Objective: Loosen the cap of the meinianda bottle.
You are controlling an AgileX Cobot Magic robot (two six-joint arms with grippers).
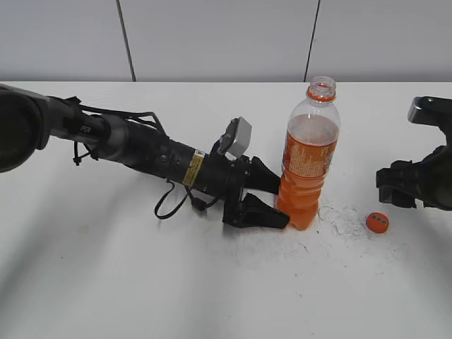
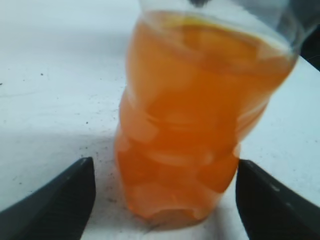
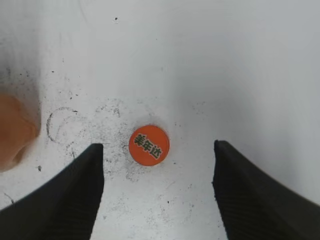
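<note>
The meinianda bottle (image 1: pixel 308 164) stands upright on the white table, its neck bare with no cap on it. Its orange ribbed lower body fills the left wrist view (image 2: pixel 190 120). My left gripper (image 1: pixel 281 201) is open, one finger on each side of the bottle's base, with gaps showing in the left wrist view (image 2: pixel 165 200). The orange cap (image 1: pixel 377 222) lies flat on the table right of the bottle. In the right wrist view the cap (image 3: pixel 149 145) lies printed side up, just ahead of my open, empty right gripper (image 3: pixel 157 170). A sliver of the bottle (image 3: pixel 15 132) shows at left.
The white table (image 1: pixel 141 282) has dark scuff marks around the bottle and cap (image 3: pixel 100 130). A pale panelled wall (image 1: pixel 212 35) runs behind. My right arm (image 1: pixel 424 180) sits at the right edge of the exterior view.
</note>
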